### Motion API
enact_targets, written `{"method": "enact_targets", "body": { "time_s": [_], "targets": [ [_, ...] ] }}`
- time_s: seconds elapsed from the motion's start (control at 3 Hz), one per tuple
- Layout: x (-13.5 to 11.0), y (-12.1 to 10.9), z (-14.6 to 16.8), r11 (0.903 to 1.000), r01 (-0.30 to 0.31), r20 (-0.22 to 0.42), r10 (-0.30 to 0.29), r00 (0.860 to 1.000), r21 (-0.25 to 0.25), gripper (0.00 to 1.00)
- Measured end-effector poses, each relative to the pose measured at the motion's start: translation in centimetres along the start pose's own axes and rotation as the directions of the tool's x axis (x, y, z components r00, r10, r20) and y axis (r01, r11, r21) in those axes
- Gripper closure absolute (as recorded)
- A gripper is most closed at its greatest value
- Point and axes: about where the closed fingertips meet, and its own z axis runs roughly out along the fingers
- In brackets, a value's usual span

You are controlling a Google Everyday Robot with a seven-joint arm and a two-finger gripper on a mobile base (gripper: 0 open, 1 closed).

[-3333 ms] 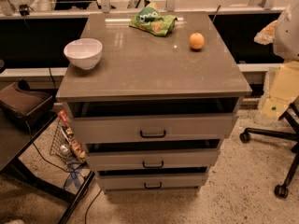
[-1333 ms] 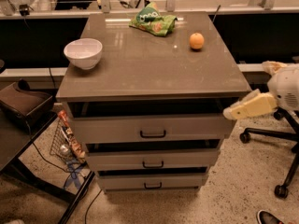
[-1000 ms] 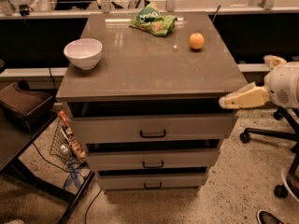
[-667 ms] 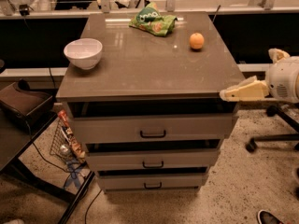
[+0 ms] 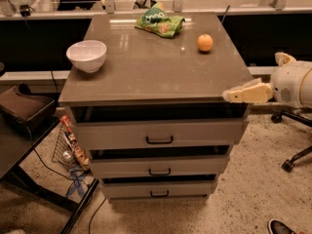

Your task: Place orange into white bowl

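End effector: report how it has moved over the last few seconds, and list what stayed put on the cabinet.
The end effector swung down from higher up to the right of the cabinet. It now points left, level with the front right corner of the cabinet top. It took hold of nothing. The orange, the white bowl and the green snack bag stayed where they were.

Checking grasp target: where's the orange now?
In the camera view the orange sits back right on the cabinet top, just right of the green snack bag; the gripper is at the top's front right corner.
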Motion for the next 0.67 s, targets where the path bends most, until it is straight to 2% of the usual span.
{"method": "enact_targets", "body": {
  "time_s": [0.33, 0.67],
  "targets": [
    [-1.3, -0.4, 3.5, 0.9989, -0.045, 0.088, 0.044, 0.995, 0.011, 0.00],
    [-2.4, -3.0, 8.0, 0.9952, -0.071, 0.154, 0.060, 0.986, 0.066, 0.00]
  ]
}}
